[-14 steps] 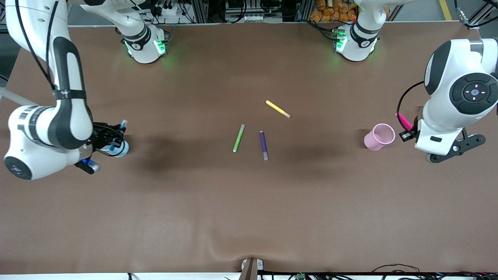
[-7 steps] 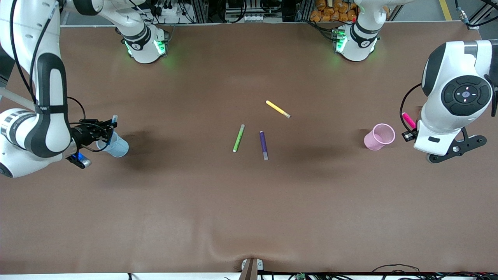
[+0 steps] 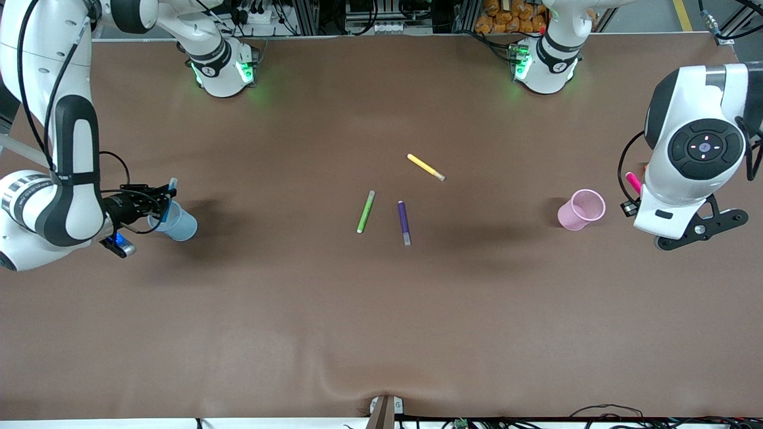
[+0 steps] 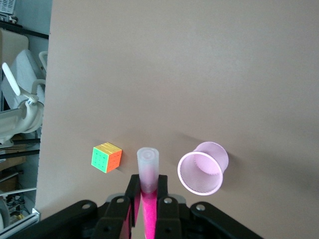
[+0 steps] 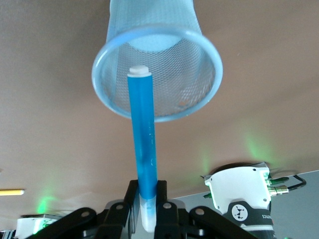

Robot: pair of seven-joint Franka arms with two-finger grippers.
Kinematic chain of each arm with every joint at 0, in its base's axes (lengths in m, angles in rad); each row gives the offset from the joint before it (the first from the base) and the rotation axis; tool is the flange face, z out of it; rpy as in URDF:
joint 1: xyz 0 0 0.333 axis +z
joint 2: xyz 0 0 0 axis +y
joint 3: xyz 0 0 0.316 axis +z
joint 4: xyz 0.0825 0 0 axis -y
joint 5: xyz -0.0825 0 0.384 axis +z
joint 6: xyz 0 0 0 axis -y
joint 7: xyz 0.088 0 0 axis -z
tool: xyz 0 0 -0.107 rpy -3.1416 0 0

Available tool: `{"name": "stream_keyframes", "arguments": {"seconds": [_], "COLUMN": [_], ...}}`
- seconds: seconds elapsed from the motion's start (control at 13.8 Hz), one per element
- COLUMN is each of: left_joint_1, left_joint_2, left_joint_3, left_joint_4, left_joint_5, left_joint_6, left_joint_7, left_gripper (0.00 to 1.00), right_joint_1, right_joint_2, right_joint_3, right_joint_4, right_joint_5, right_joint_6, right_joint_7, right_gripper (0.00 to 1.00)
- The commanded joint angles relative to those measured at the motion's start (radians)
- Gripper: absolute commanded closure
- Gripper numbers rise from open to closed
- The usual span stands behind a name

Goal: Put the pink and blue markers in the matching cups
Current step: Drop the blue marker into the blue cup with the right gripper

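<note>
My right gripper (image 3: 162, 201) is shut on the blue marker (image 3: 169, 195) and holds it upright over the rim of the pale blue cup (image 3: 177, 224), at the right arm's end of the table. In the right wrist view the blue marker (image 5: 143, 144) points at the blue cup's (image 5: 157, 74) mouth from the gripper (image 5: 148, 191). My left gripper (image 3: 629, 204), mostly hidden under its arm, is shut on the pink marker (image 3: 633, 182) beside the pink cup (image 3: 581, 208). The left wrist view shows the pink marker (image 4: 148, 172) in the gripper (image 4: 148, 188), beside the pink cup (image 4: 202, 169).
A yellow pen (image 3: 425, 167), a lime-green pen (image 3: 365, 211) and a purple pen (image 3: 404, 221) lie at mid-table. A colour cube (image 4: 106, 157) sits near the table's edge at the left arm's end, seen in the left wrist view only.
My right gripper has shifted with the blue marker toward the right arm's end of the table, off the blue cup's middle. My left gripper has drawn the pink marker slightly away from the pink cup.
</note>
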State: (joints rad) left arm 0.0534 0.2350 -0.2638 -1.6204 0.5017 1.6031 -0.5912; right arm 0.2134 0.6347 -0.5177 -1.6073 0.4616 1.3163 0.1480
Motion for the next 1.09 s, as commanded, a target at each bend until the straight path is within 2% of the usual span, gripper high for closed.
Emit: {"name": "stream_keyframes", "arguments": {"seconds": [0.0, 0.22, 0.36, 0.51, 0.65, 0.73, 0.8, 1.02], "left_joint_1": [0.009, 0.032, 0.049, 0.051, 0.063, 0.072, 0.082, 0.118], "left_joint_2": [-0.031, -0.033, -0.037, -0.045, -0.054, -0.056, -0.060, -0.108], "left_joint_3": [0.000, 0.000, -0.002, -0.003, -0.003, -0.005, -0.005, -0.005], "left_joint_4": [-0.024, -0.026, -0.035, -0.050, -0.064, -0.068, -0.088, -0.194], "left_joint_5": [0.041, 0.064, 0.095, 0.127, 0.141, 0.141, 0.141, 0.139], "left_joint_6": [-0.008, -0.006, -0.006, -0.003, 0.009, 0.015, 0.030, 0.138], "left_joint_7": [0.078, 0.114, 0.131, 0.132, 0.132, 0.132, 0.131, 0.081], "left_gripper": [1.00, 1.00, 1.00, 1.00, 1.00, 1.00, 1.00, 1.00], "right_joint_1": [-0.017, -0.019, -0.025, -0.025, -0.023, -0.023, -0.023, -0.012], "right_joint_2": [0.020, 0.025, 0.026, 0.026, 0.025, 0.025, 0.025, 0.022], "right_joint_3": [-0.015, -0.015, -0.015, -0.015, -0.015, -0.015, -0.015, -0.012], "right_joint_4": [-0.008, -0.013, -0.011, -0.011, -0.006, -0.005, -0.003, 0.030], "right_joint_5": [0.058, 0.063, 0.065, 0.065, 0.066, 0.066, 0.068, 0.069], "right_joint_6": [0.015, 0.027, 0.050, 0.086, 0.095, 0.095, 0.095, 0.095], "right_joint_7": [-0.022, -0.021, -0.024, -0.030, -0.030, -0.030, -0.030, -0.024], "right_gripper": [1.00, 1.00, 0.90, 0.73, 0.51, 0.09, 0.00, 0.00]}}
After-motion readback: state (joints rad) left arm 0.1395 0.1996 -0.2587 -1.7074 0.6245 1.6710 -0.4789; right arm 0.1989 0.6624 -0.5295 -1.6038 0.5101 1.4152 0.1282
